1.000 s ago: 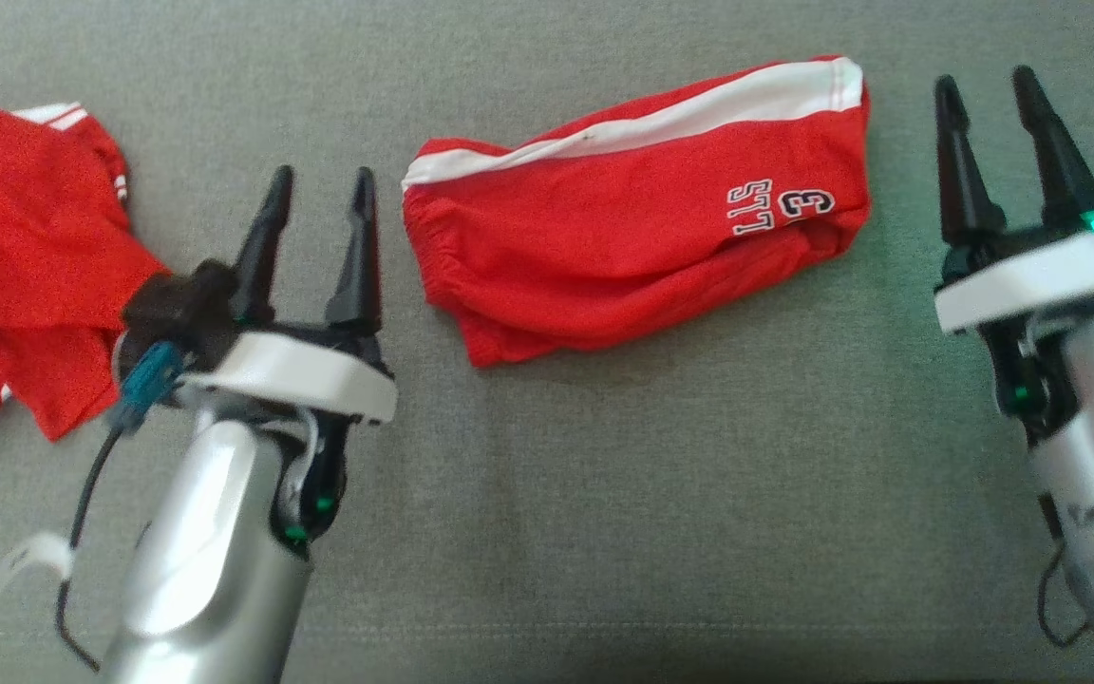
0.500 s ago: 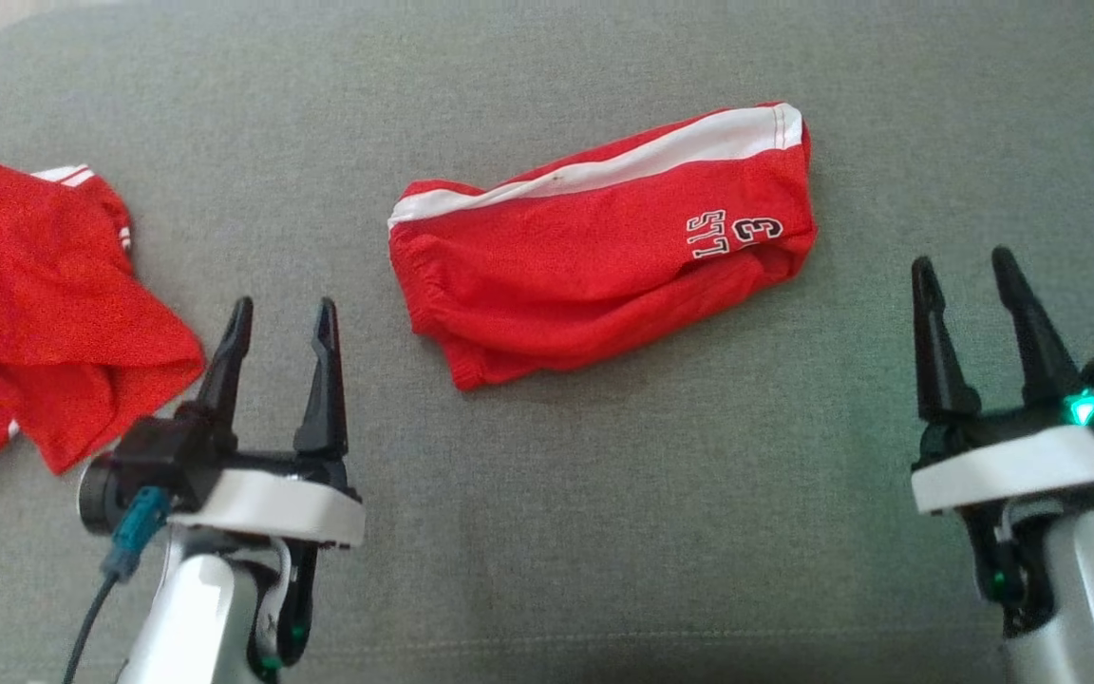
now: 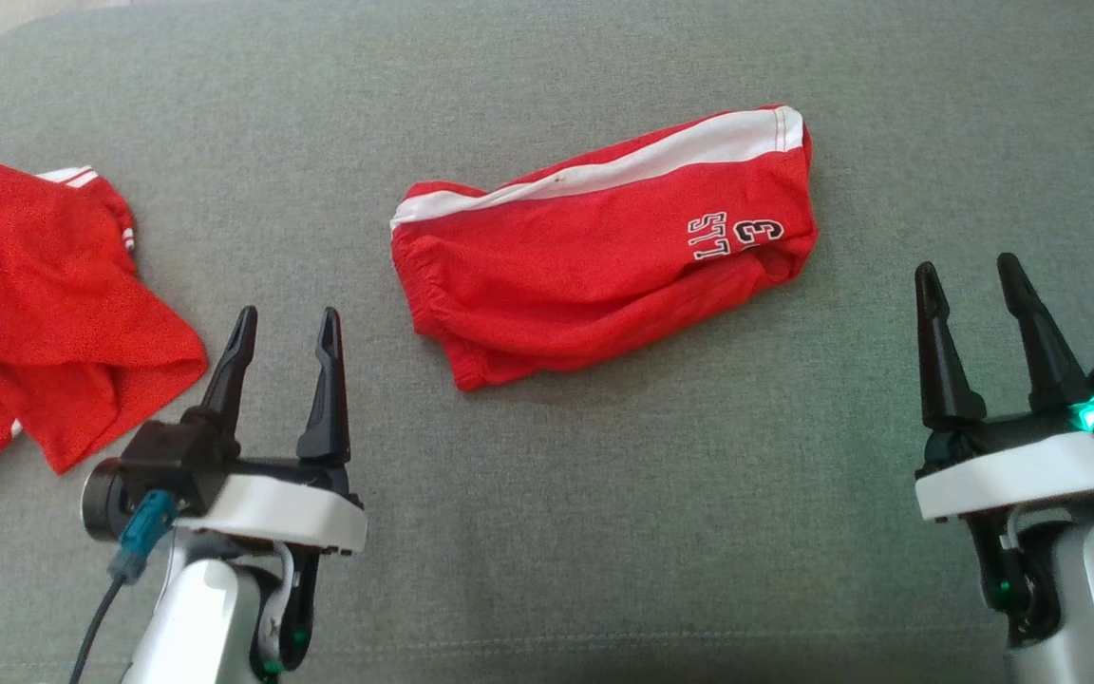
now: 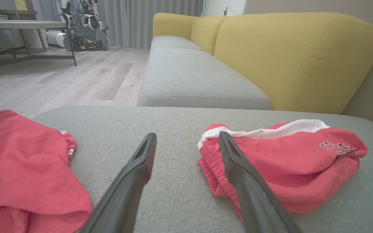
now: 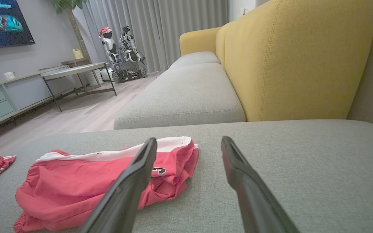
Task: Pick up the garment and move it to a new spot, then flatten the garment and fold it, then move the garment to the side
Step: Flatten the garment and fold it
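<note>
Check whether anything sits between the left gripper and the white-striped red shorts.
Nothing visible: bare grey cushion separates the open left gripper from the red shorts. The other red garment lies to that gripper's left, off the path.

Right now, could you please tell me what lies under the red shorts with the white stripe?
The red shorts rest on the grey cushion, which shows all around them. The patch beneath, and anything between their folds, is covered.
</note>
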Tool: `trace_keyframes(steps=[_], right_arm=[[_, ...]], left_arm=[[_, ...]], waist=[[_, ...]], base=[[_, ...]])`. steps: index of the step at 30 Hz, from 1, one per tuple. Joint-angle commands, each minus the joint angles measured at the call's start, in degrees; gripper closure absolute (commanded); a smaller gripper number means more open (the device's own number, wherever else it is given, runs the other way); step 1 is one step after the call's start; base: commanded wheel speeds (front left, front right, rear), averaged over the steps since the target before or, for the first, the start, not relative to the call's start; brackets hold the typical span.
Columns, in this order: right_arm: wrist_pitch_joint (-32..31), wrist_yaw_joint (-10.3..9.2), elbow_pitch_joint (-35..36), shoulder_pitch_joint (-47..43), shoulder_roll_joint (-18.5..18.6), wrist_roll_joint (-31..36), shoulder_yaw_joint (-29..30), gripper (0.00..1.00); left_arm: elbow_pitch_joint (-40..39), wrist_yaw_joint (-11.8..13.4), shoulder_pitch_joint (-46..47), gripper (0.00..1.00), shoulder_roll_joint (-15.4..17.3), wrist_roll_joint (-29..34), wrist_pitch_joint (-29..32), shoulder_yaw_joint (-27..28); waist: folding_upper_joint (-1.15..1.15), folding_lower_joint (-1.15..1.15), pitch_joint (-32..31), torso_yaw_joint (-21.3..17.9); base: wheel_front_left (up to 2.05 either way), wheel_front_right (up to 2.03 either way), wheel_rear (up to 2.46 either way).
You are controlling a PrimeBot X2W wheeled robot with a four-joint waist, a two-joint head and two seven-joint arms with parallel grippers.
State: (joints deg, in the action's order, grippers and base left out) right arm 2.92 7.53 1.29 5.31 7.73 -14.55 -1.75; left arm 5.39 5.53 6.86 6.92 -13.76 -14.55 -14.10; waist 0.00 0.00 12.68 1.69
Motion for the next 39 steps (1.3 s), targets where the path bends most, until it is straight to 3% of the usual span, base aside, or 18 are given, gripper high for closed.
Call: trace_keyframes(steps=[1, 8, 14, 21, 26, 37, 38, 39], right_arm=[[-0.3, -0.04, 2.2, 0.7, 0.2, 0.2, -0.9, 0.0], [-0.8, -0.04, 2.2, 0.9, -0.1, 0.7, -0.6, 0.0], [-4.9, -0.04, -0.3, 4.9, -0.6, 0.9, -0.2, 0.0], [-7.3, -0.04, -11.7, 15.3, -0.5, -0.1, -2.4, 0.0], [-8.7, -0.04, -20.4, 18.8, -1.0, 0.7, -0.7, 0.0], [-13.3, -0.04, -29.1, 22.3, -3.2, -1.8, -1.3, 0.0], [-13.7, -0.04, -29.3, 22.5, -3.3, -2.4, -1.6, 0.31], [-14.5, -0.04, -29.7, 22.7, -3.4, -2.7, -1.9, 0.77]], left_arm=[[-1.6, 0.1, 1.9, 0.0, 1.0, 0.4, -0.4, 1.8], [-1.4, 0.1, 2.3, 0.0, 0.8, 0.5, -0.4, 1.6], [-1.9, -0.2, 4.1, 0.0, 0.5, 0.8, -0.4, 1.2], [-1.7, -1.6, 8.2, 0.0, -1.2, 1.2, -0.4, -0.6], [-1.5, -2.2, 9.7, 0.0, -2.3, 1.5, -0.4, -1.4], [-1.2, -2.9, 10.0, 0.0, -3.1, 2.4, -0.4, -0.9], [-1.1, -3.0, 10.0, 0.0, -3.1, 2.5, -0.4, -0.8], [-1.1, -3.1, 10.0, 0.0, -3.1, 2.5, -0.4, -0.6]], waist=[[0.0, 0.0, 0.0, 0.0], [0.0, 0.0, 0.2, 0.4], [0.0, 0.0, 2.4, 1.1], [0.0, 0.0, 6.7, 4.1], [0.0, 0.0, 8.1, 5.6], [0.0, 0.0, 8.4, 5.3], [0.0, 0.0, 8.4, 5.2], [0.0, 0.0, 8.3, 5.1]], base=[[0.0, 0.0, 0.0], [0.0, 0.0, 0.0], [0.0, 0.0, 0.0], [0.0, 0.0, 0.0], [0.0, 0.0, 0.0], [0.0, 0.0, 0.0], [0.0, 0.0, 0.0], [0.0, 0.0, 0.0]])
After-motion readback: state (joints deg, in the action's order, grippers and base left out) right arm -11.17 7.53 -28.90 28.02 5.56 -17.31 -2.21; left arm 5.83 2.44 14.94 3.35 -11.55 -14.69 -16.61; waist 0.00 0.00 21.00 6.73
